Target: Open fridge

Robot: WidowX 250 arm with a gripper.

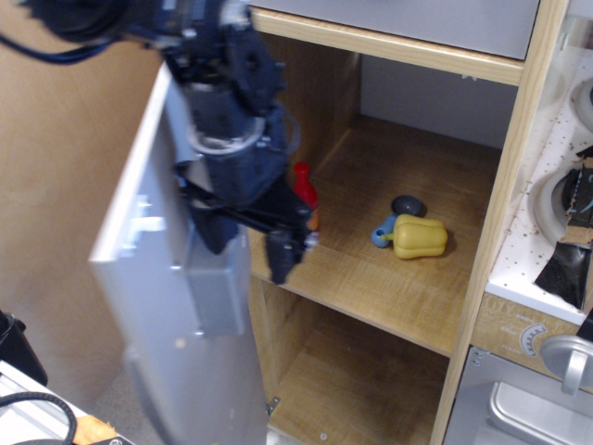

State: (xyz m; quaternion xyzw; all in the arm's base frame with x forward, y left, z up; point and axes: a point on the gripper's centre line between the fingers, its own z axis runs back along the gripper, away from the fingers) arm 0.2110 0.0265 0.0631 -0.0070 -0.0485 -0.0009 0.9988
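The fridge is a tall cabinet with a light wood frame [505,176]. Its silver-grey door [176,324] stands swung wide open to the left, showing its edge and inner face. The dispenser panel is turned away and hidden, and the bar handle partly shows past the door's edge. My dark blue gripper [246,248] hangs just inside the opening, against the door's inner face, above the front left of the wooden shelf [389,292]. Its fingers [281,260] look spread apart and hold nothing.
On the shelf lie a yellow toy pepper [419,236], a dark grey object [409,205], a small blue object [379,234] and a red object [304,184]. A grey panel [445,17] sits above. The silver oven door [519,408] is at lower right. A wood wall [65,130] is at left.
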